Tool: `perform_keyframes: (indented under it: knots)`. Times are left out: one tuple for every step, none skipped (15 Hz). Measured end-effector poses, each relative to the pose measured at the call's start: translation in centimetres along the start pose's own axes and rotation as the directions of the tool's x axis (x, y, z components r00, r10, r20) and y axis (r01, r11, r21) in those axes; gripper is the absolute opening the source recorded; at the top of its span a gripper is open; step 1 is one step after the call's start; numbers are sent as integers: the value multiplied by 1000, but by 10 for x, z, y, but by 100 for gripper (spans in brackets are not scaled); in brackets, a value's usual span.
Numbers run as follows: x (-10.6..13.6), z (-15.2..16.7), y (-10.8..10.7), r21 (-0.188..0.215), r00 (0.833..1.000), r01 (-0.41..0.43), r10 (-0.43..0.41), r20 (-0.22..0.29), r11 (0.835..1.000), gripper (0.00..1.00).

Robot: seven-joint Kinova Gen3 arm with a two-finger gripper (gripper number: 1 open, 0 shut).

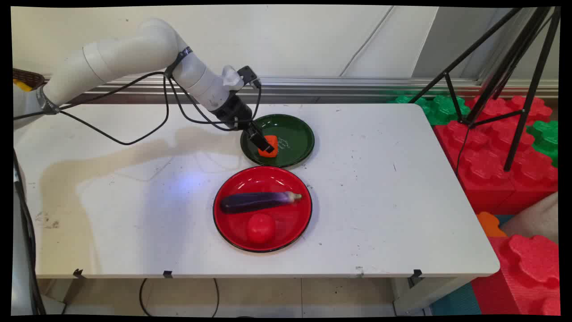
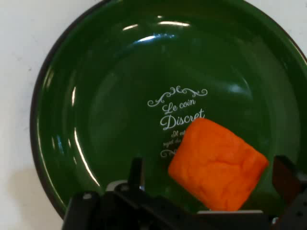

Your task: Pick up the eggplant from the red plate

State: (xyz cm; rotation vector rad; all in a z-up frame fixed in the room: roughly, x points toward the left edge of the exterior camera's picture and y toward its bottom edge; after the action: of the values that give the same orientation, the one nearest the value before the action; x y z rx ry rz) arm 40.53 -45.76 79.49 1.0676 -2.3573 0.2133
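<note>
Orange block (image 2: 218, 164) between tool (image 2: 213, 179) fingers.

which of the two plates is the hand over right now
The green plate, farther back, holding the orange block. The hand straddles that block; the red plate sits nearer.

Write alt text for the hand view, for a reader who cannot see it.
An orange block lies in a dark green plate on a white table, between the open black gripper's two fingers, which rise from the bottom edge. White lettering on the plate's floor reads "Le coin Discret".
</note>
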Motion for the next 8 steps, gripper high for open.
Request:
perform_keyframes:
  knots:
    - [0, -2, 0, 3, 1000, 2, -2, -3, 1000, 100]
    - [0, -4, 1, 4, 1000, 1, -1, -5, 1000, 100]
    - [0, -8, 2, 7, 1000, -1, 1, -9, 1000, 100]
    - [-1, -12, 2, 9, 1000, -5, 5, -13, 1000, 100]
    - [-1, -16, 3, 11, 1000, -8, 8, -16, 1000, 100]
    - [-1, -20, 4, 12, 1000, -10, 11, -19, 1000, 100]
    - [-2, -25, 4, 14, 1000, -14, 15, -22, 1000, 100]
    - [-3, -29, 5, 14, 1000, -18, 18, -25, 1000, 100]
